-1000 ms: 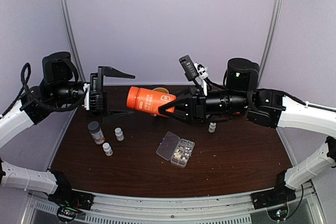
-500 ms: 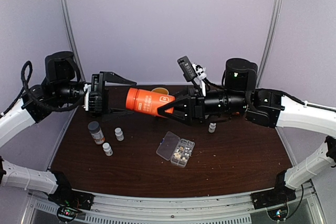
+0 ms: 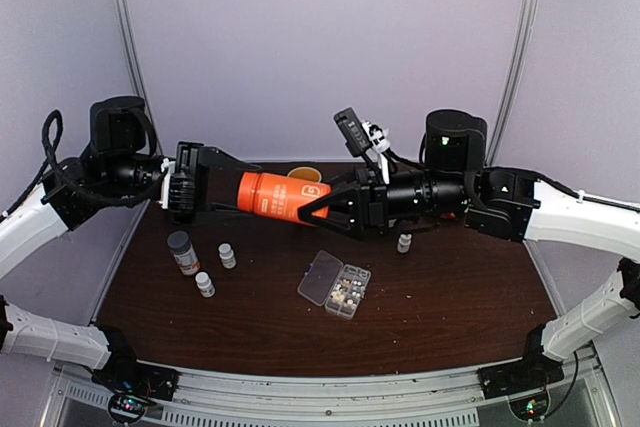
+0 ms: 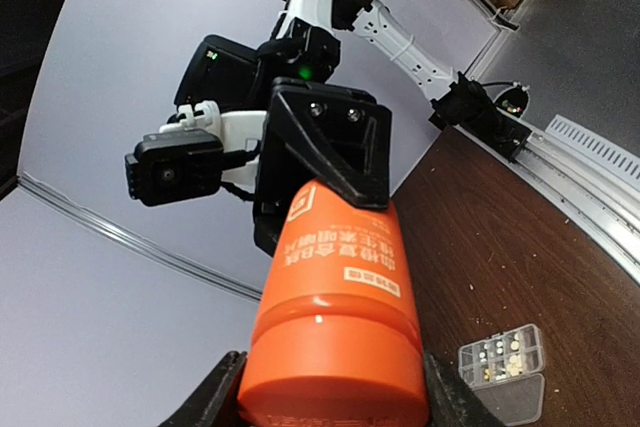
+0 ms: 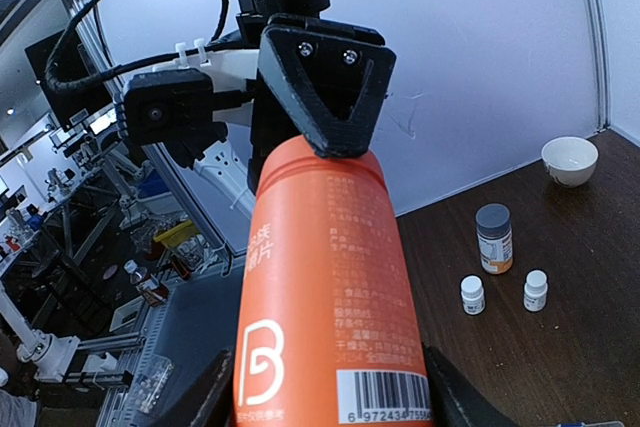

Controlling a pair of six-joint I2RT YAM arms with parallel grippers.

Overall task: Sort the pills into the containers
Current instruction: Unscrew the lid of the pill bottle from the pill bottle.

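Top view: the left pincer, wide open a second ago, has clamped onto the cap end of the big orange plastic bottle, which the right pincer grips mid-air.

Left wrist: fingers hug the cap. The pills sit in the clear flat plastic organizer box, down on the tabletop.

Right wrist: bottle body clenched tight.

Looks like uncapping comes next, so no pouring yet.
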